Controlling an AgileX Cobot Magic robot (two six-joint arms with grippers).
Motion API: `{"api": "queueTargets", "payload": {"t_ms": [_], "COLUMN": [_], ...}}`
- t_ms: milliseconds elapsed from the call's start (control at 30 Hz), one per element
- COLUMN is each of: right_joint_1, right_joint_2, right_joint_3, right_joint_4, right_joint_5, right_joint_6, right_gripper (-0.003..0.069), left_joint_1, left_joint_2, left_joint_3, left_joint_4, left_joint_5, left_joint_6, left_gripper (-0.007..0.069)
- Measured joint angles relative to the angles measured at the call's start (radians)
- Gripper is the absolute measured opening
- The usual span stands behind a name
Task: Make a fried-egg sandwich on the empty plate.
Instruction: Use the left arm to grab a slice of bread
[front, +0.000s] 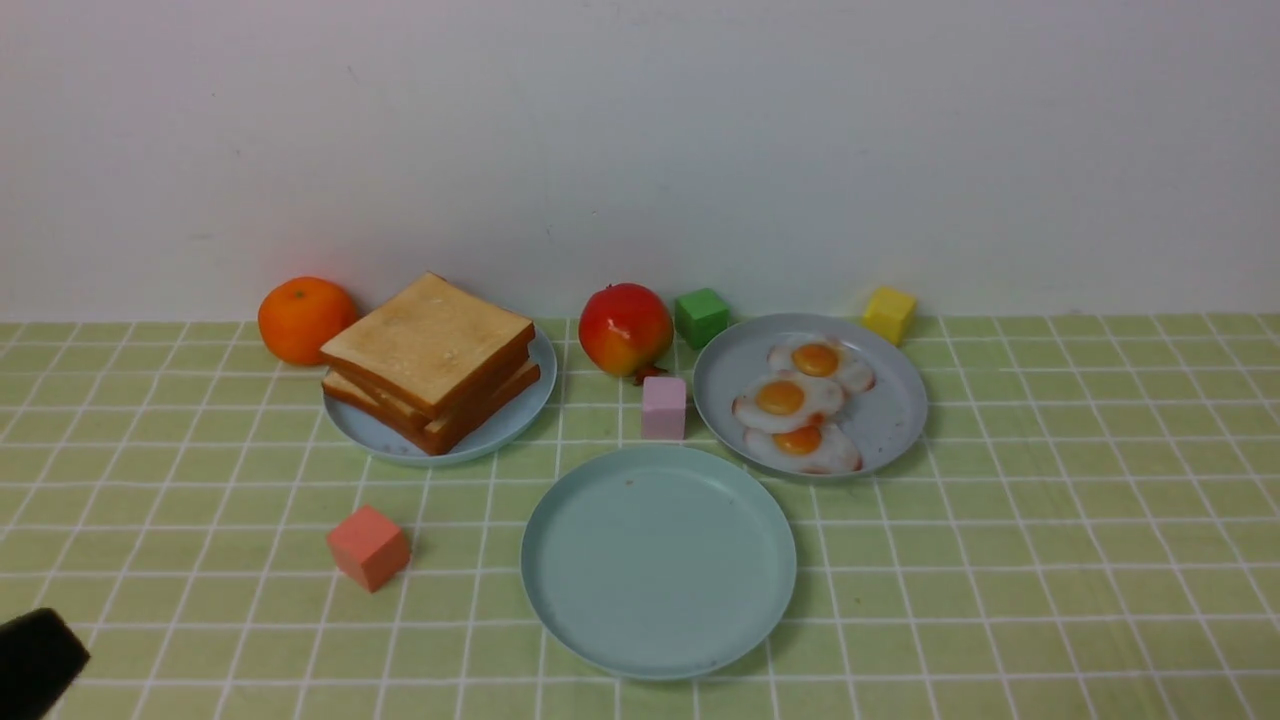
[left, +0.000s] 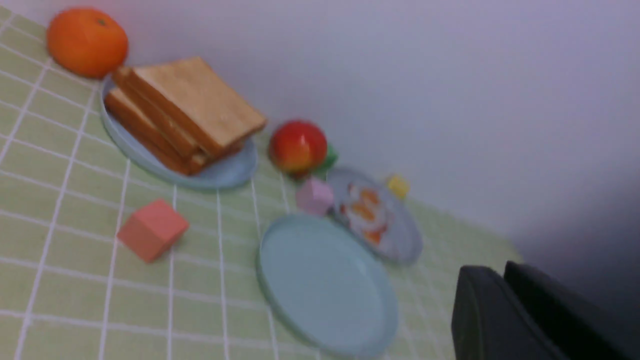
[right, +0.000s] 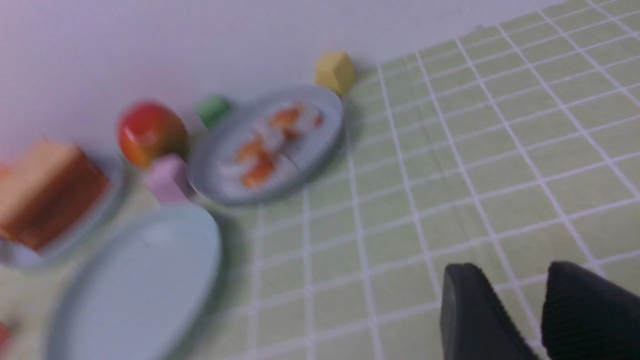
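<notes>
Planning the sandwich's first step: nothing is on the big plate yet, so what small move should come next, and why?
Probably send the left gripper toward the toast stack, opening its jaws on the way. The big plate is bare, bread goes down first, the toast sits on the robot's left, and those jaws look closed, holding nothing.

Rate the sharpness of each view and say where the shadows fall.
Front view: sharp, evenly lit, with soft shadows at the right edges of the empty plate and the salmon cube. Left wrist view: mildly blurred; the fried eggs smear into patches. Right wrist view: most blurred, the toast worst, the tablecloth grid clearer.
</notes>
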Motion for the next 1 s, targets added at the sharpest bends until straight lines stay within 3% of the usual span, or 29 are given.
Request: {"api": "queueTargets", "payload": {"t_ms": [133, 200, 300, 333, 500, 567, 767, 1000], "right_joint_1": [0.0, 0.0, 0.0, 0.0, 0.0, 0.0, 0.023, 0.181], "right_joint_2": [0.0, 0.0, 0.0, 0.003, 0.112, 0.232, 0.48, 0.663], "right_joint_3": [0.0, 0.0, -0.034, -0.088, -0.354, -0.499, -0.753, -0.893], "right_joint_4": [0.224, 0.28, 0.333, 0.339, 0.322, 0.292, 0.147, 0.034], "right_joint_5": [-0.137, -0.154, -0.082, 0.018, 0.386, 0.557, 0.768, 0.812], "right_joint_6": [0.082, 0.09, 0.09, 0.067, -0.111, -0.214, -0.294, -0.295], "right_gripper": [0.0238, 0.0238, 0.0222, 0.0193, 0.0052, -0.0005, -0.0003, 0.0003], "left_joint_1": [-0.066, -0.074, -0.076, -0.076, -0.076, -0.076, -0.153, -0.227], "left_joint_2": [0.29, 0.397, 0.518, 0.59, 0.785, 0.88, 1.048, 1.281], "left_joint_3": [-0.197, -0.253, -0.329, -0.364, -0.438, -0.468, -0.551, -0.76], "left_joint_4": [0.115, 0.145, 0.16, 0.16, 0.106, 0.043, 0.044, 0.211], "left_joint_5": [0.241, 0.267, 0.274, 0.271, 0.243, 0.233, 0.186, 0.119], "left_joint_6": [0.09, 0.097, 0.108, 0.122, 0.223, 0.316, 0.414, 0.391], "left_gripper": [0.0046, 0.0046, 0.0046, 0.0045, 0.0011, -0.0013, -0.0013, -0.0013]}}
